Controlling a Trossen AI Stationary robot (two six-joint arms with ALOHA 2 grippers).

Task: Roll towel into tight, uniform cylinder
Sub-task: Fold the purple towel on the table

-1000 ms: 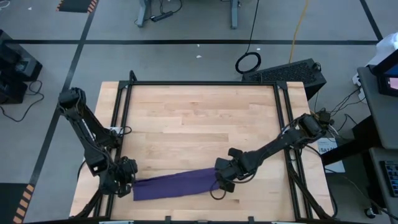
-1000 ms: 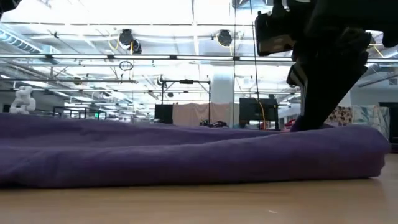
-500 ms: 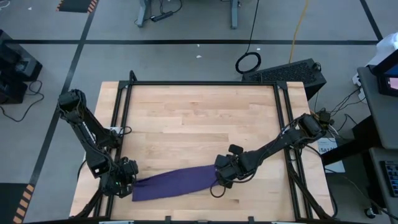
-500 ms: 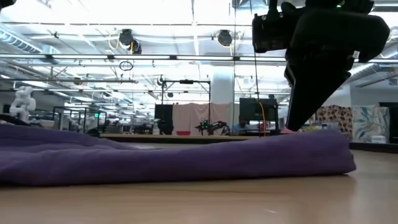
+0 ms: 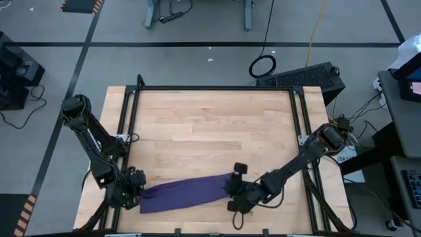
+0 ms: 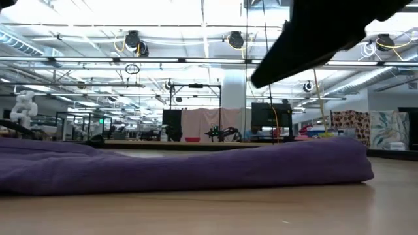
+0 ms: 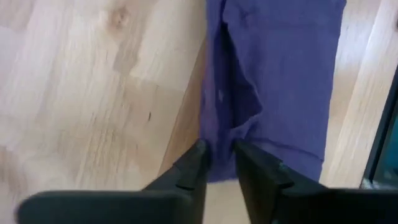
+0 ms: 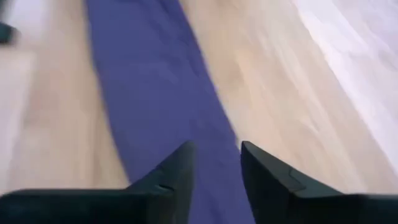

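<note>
The purple towel [image 5: 187, 193] lies as a long, narrow, flattened strip along the table's near edge, running left to right and resting on the wood [image 6: 196, 170]. My left gripper [image 5: 137, 191] is at its left end, low over the table. Its fingers are slightly open, and the towel's end edge [image 7: 219, 149] shows in the gap between them. My right gripper [image 5: 231, 189] is open above the towel's right end [image 8: 149, 93]. In the low view the right arm [image 6: 313, 39] hangs well clear above the cloth. My left gripper points steeply down at the towel's left end [image 7: 214, 171], coming from the table's left, with a fingertip on either side of the cloth's edge. Whether the fingers touch the cloth I cannot tell.
A black metal frame [image 5: 210, 89] runs round the wooden tabletop [image 5: 210, 131], with rails at the left [image 5: 128, 131] and right [image 5: 299, 131] sides. Bare wood stretches from the towel to the far edge. A black box [image 5: 306, 76] sits beyond the far right corner.
My right gripper has come off the towel's right end, risen, and swung toward the table's left. That end has sunk lower and drawn back a little toward the left. The rest of the towel has stayed where it was.
</note>
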